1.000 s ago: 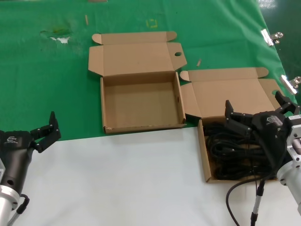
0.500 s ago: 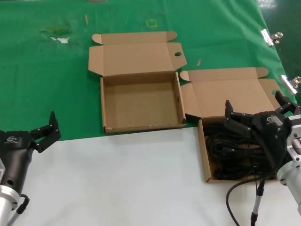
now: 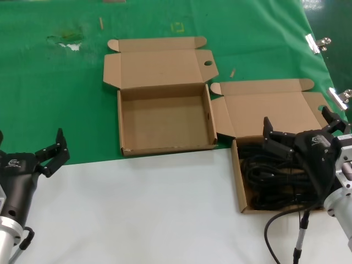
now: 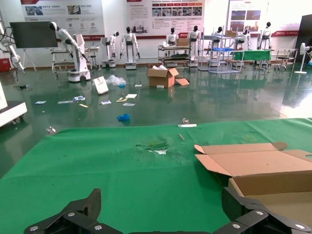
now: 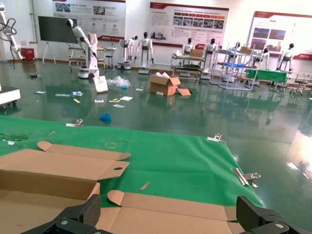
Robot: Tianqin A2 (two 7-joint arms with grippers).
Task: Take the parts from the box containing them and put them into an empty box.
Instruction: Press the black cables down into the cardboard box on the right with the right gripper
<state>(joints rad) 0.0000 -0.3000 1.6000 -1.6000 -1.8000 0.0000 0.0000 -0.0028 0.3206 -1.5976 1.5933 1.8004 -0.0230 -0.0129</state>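
We see two shallow cardboard boxes lying open on the surface [image 3: 137, 209], which is green cloth toward twelve o'clock and plain white toward six. The empty box [image 3: 165, 118] sits near the centre of the head view, its lid folded back toward twelve o'clock with a small round hole near the lid's three o'clock corner; its tray shows only bare cardboard. Just beside it, toward four o'clock, is the box containing them [image 3: 269, 110], its plain lid also folded back, the two boxes almost touching where their side tabs meet. Inside its tray lie the parts [image 3: 269, 176], a dark tangle of coiled black cables that fills most of the tray. Our right gripper [image 3: 300, 129] hangs over the far edge of that tray, directly above the cables, and its fingers [image 3: 270, 135] are spread wide with nothing between them; we cannot tell whether they touch the cables. Our left gripper [image 3: 33, 148] waits at the nine o'clock edge of the head view, near the line where green meets white, well apart from both boxes, its fingers [image 3: 59, 146] also spread wide and holding nothing. At the three o'clock edge of the cloth, two metal clips [image 3: 316, 43] hold it in place. A black wire [image 3: 275, 225] loops across the white surface below the right arm.
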